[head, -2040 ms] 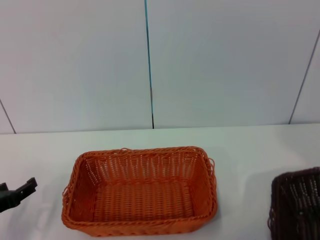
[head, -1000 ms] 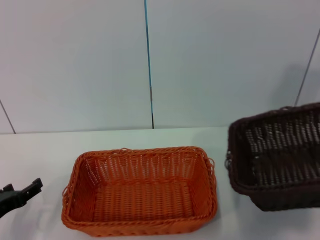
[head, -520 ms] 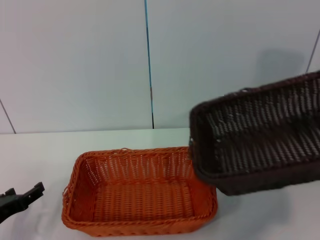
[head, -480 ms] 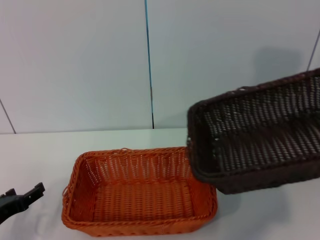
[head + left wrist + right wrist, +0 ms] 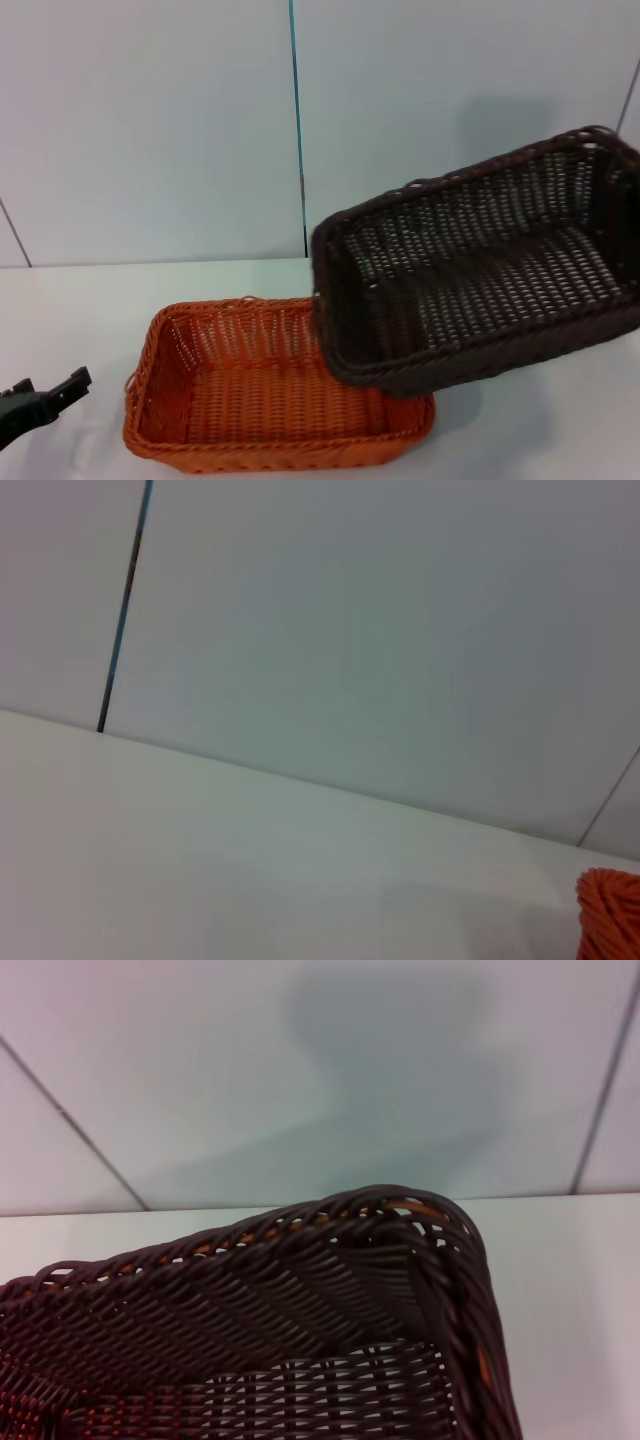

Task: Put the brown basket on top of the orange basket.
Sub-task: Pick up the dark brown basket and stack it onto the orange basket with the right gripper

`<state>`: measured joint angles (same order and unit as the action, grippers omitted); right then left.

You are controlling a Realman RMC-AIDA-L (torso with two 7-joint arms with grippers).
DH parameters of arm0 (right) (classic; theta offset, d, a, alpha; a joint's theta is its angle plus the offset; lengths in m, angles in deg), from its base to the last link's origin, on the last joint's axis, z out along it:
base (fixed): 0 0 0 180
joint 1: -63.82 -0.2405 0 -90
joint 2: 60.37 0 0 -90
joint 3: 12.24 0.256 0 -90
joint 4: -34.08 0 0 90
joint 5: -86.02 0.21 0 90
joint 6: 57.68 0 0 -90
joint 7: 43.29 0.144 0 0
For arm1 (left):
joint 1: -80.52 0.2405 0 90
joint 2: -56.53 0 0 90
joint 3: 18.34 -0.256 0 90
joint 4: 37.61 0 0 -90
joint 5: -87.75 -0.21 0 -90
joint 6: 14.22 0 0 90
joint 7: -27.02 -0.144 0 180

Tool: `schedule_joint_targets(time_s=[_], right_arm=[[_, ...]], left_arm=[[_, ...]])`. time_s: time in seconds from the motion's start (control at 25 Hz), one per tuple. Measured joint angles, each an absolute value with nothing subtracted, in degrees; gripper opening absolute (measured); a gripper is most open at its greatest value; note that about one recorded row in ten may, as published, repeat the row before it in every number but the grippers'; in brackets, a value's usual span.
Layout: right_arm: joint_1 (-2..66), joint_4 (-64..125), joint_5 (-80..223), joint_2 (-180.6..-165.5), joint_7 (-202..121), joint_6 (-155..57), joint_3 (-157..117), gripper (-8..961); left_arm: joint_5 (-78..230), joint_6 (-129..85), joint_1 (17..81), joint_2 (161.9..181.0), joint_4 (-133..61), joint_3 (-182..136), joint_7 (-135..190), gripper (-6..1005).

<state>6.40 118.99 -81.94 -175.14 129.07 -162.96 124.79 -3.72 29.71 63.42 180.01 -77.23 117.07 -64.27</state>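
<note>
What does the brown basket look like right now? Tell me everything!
The brown basket is dark chocolate-brown, woven like wicker, rectangular and shallow, with a looped braided rim. It is empty. It hangs tilted in the air, its lower end over the right part of the orange basket, which sits on the white table. What holds it up is out of view.

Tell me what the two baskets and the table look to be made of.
The brown basket: woven wicker-style strands with a braided rim, slightly glossy, possibly plastic rattan. The orange basket: the same weave and looped rim; its uniform bright colour suggests synthetic strands. The table: smooth, matte white surface, likely laminate, though the material is unclear.
</note>
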Motion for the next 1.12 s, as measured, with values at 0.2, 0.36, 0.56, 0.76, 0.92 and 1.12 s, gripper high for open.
schedule_joint_targets(time_s=[0.2, 0.36, 0.56, 0.76, 0.92, 1.12], right_arm=[[4.96, 117.55, -81.94, -178.13, 129.07, -159.91, 122.16, 142], [4.32, 115.27, -81.93, -179.46, 129.11, -157.7, 120.34, 142], [3.81, 112.26, -81.91, -180.42, 129.17, -154.97, 119.25, 141], [3.69, 108.38, -81.14, -180.79, 129.23, -151.28, 118.96, 141], [3.28, 103.39, -75.55, -181.02, 129.24, -145.45, 117.34, 141], [2.5, 99.12, -73.65, -180.9, 129.32, -141.26, 115.69, 142]], left_arm=[[-3.86, 29.74, 63.29, 179.98, -77.27, 116.66, -64.19, 905], [-3.9, 29.74, 63.22, 179.91, -77.32, 116.52, -64.19, 905], [-3.98, 29.74, 63.27, 179.9, -77.6, 116.44, -64.22, 905], [-4.11, 29.73, 63.44, 179.45, -77.86, 116.38, -64.2, 905], [-4.12, 29.77, 63.29, 179.05, -77.88, 116.32, -64.16, 905], [-4.63, 29.82, 62.89, 178.54, -77.95, 116.3, -64.1, 905]])
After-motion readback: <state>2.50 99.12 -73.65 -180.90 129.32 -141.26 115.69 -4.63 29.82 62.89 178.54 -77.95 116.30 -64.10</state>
